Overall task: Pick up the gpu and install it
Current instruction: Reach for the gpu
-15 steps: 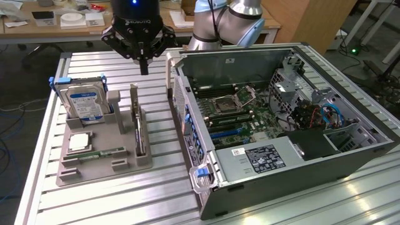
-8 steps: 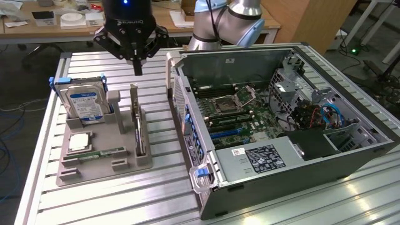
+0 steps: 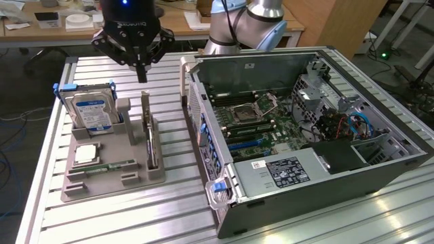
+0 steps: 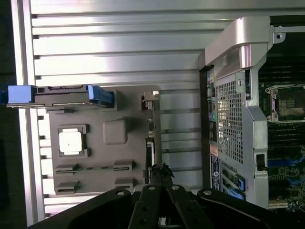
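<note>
Grey holder (image 3: 101, 185) on the slatted metal table (image 3: 135, 223) keeps the gpu (image 3: 148, 133) standing on edge in its groove, on the side nearest the open computer case (image 3: 379, 168). Same holder also carries the hard drive (image 3: 93, 113) upright, a square chip (image 3: 87, 152) lying flat and a memory stick (image 3: 112, 166).

Gripper (image 3: 142, 76) hangs right above the gpu's top edge, pointing straight down. Fingers pressed together, nothing between them. Clear gap between tips and card in the exterior view, so no contact.

Progress: basically at the start. Gpu not gripped, not lifted, still seated in the holder. Pick-up and install both left to do. Case lies on its side with the panel off, motherboard (image 3: 285, 129) exposed, blue slots (image 3: 245, 145) look free, no card seated there as far as I can see.

Hard to make out:
- gpu is seen edge-on in both views, just a thin dark strip with a silvery bit at one end in the wrist view, so the card's face and connector can't be read
- its lower edge is sunk in the holder groove, hidden
- wrist view has the fingertips overlapping the card's end, so height above it can't be judged from there
- gripper's upper body is cut off by the top of the exterior view
- which slot the card belongs in, can't tell; the near case wall hides part of the board
</note>
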### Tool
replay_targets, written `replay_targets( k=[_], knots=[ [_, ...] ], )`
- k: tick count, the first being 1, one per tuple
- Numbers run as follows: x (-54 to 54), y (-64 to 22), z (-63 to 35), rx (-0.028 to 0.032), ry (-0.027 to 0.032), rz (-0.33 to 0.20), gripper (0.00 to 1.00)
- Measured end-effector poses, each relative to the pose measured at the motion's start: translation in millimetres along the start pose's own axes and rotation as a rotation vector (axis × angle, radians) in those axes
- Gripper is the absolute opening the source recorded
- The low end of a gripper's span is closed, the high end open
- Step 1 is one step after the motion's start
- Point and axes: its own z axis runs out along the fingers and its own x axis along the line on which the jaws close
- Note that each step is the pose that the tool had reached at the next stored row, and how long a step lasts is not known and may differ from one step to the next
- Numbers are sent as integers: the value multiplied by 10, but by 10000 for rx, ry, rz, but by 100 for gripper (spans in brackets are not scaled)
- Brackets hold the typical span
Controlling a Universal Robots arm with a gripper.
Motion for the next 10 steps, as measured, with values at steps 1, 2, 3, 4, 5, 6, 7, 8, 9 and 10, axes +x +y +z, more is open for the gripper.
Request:
replay_targets(
  k=[1,2,3,4,5,6,7,8,9,10],
  knots=[
    [18,-2,0,0,0,-2,11],
    [36,-3,-1,-1,0,-4,11],
    [53,-5,-1,-1,0,-6,11],
    [71,-7,-2,-1,0,-9,11],
    [89,-8,-2,-1,0,-11,11],
    [107,-10,-2,-1,0,-14,11],
    [125,-12,-3,0,1,-16,11],
    [138,-13,-3,-1,0,-18,11],
    [142,-13,-3,-2,0,-18,11],
    [142,-13,-4,-1,1,-19,11]
  ],
)
